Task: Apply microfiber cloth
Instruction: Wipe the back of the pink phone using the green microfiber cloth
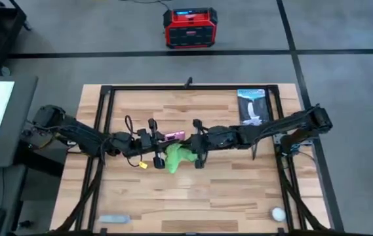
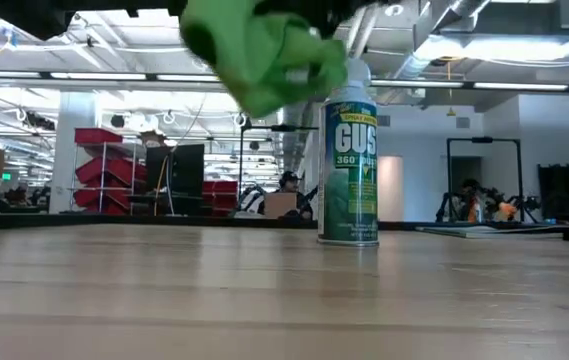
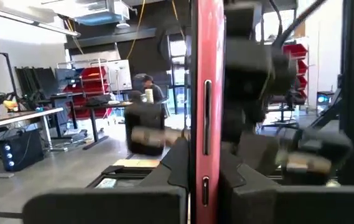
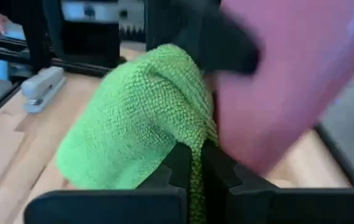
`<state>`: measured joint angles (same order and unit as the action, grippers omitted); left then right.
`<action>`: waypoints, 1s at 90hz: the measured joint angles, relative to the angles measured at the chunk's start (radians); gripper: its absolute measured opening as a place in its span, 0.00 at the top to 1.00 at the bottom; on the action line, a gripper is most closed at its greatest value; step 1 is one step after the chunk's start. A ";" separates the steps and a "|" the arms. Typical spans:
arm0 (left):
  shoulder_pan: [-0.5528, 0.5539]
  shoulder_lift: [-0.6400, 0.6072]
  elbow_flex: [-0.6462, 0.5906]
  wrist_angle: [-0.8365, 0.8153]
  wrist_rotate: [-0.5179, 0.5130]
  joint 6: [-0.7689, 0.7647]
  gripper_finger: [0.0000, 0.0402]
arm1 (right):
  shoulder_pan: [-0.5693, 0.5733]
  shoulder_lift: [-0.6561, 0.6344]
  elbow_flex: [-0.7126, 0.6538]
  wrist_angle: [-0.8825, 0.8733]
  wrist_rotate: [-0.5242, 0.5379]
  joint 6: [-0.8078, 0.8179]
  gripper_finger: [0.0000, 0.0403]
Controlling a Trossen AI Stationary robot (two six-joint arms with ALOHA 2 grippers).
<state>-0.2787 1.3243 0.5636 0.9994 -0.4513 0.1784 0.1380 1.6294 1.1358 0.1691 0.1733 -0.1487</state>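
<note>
My left gripper (image 1: 158, 139) reaches in from the table's left at mid-table and is shut on a pink phone (image 1: 173, 136). In the left wrist view the phone (image 3: 206, 87) shows edge-on. My right gripper (image 1: 190, 149) comes from the right and is shut on the bright green microfiber cloth (image 1: 175, 157). The bunched cloth (image 2: 264, 50) hangs well above the tabletop. In the right wrist view the cloth (image 4: 139, 118) lies right beside the phone's broad pink face (image 4: 288, 81). My left gripper pinches the phone between its two fingers, one on each broad face, at the end nearest the wrist (image 3: 205, 177). The fingers come level from the table's left and lie along the phone. The phone stands on edge, lifted clear of the table. My right gripper pinches a bunched fold of the cloth (image 4: 195, 163) between its two fingers, coming roughly level from the table's right. How many layers, I cannot tell. The rest of the cloth bulges out ahead of the fingers and droops slack, clear of the table.
A green duster spray can (image 2: 349, 165) stands upright on the table behind the cloth. A grey stapler (image 1: 114, 219) lies near the front left, a white ball (image 1: 277, 214) at the front right, a flat package (image 1: 253, 106) at the back right. Black frame rails (image 1: 193, 87) edge the table.
</note>
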 joint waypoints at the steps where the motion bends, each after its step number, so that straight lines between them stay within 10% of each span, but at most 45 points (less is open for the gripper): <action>1: -0.001 0.000 0.000 0.001 0.000 0.000 1.00 | 0.001 0.004 0.000 0.001 -0.001 0.000 1.00; 90: -0.025 0.071 -0.013 0.037 -0.039 -0.003 1.00 | 0.029 -0.278 0.003 -0.164 0.201 -0.137 1.00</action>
<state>-0.3042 1.3956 0.5505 1.0359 -0.4903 0.1751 0.1667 1.3513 1.1390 0.0048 0.3740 -0.2855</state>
